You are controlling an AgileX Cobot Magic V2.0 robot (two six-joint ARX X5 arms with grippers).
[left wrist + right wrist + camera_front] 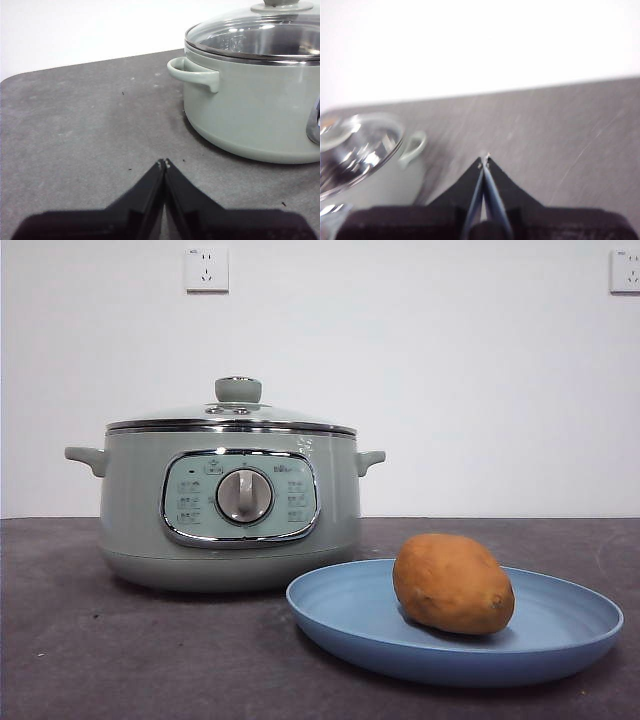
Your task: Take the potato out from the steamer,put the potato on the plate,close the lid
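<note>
Item 1, the potato: lying on its side inside the plate, toward the middle, touching nothing else.

Item 2, the plate: sitting on the dark desk just beside and in front of the steamer; whether the two are touching cannot be told.

Item 3, the steamer: standing upright on the desk, control panel and dial facing the front camera.

Item 4, the lid: resting level on the steamer's chrome rim, knob upward, glass showing clear in the left wrist view.

Item 5, the left hand: hanging over bare desk near the steamer's side handle, jaws pressed together, carrying nothing.

Item 6, the right hand: blurred in its own view, sitting apart from the steamer, jaws together and empty.

Status: all three steps are looking complete, with the potato on the plate and the lid seated. Nothing appears to be remaining beyond the arms waiting clear.
</note>
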